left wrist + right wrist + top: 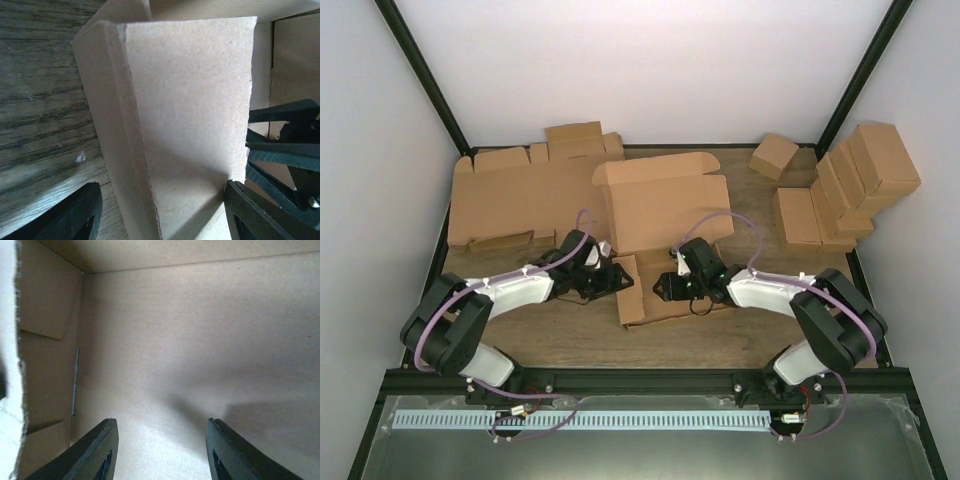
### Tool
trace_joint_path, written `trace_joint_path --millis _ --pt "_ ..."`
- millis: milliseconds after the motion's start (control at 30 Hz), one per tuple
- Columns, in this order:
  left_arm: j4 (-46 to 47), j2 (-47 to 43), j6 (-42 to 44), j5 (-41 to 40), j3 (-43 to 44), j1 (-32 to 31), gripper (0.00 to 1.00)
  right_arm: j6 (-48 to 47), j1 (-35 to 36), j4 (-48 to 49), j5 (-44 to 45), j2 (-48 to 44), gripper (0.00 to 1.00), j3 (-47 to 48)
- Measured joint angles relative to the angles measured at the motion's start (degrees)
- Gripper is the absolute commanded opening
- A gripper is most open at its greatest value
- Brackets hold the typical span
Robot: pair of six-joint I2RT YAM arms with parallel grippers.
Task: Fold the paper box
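Observation:
The paper box (665,210) lies mid-table as a partly folded brown blank, its rear panel and lid flap raised at the back and a long side flap (631,290) reaching toward the arms. My left gripper (622,280) is open at that flap's left side. In the left wrist view the flap (190,110) stands upright between my spread fingers (162,217); the right finger (247,215) touches its edge. My right gripper (666,287) is open and empty just above the box's inner panel (200,330), its fingers spread in the right wrist view (162,452).
A pile of flat cardboard blanks (510,195) lies at the back left. Several ready-made brown boxes (850,185) cluster at the back right, with one loose box (773,155) beside them. Black frame posts stand at the back corners.

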Motion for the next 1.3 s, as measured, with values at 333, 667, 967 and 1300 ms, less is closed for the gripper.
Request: trace_joint_path --millis 333,667,967,1300 --pt "-1.5 1.0 -0.2 -3.2 1.4 -1.6 0.63 -0.8 0.1 -0.6 -1.1 -10.3 0.57 -1.3" --pt "-1.6 2.1 -0.2 -3.6 1.6 -1.6 0.61 -3.5 0.1 3.2 -11.5 -12.8 0.7 -1.8" --pt "-1.9 2.1 -0.2 -3.7 1.8 -1.6 0.6 -4.1 0.1 5.7 -16.6 -10.4 0.75 -2.3" --pt "-2.2 2.4 -0.1 -3.7 2.3 -1.6 0.6 -4.4 0.1 6.5 -18.6 -7.3 0.75 -2.7"
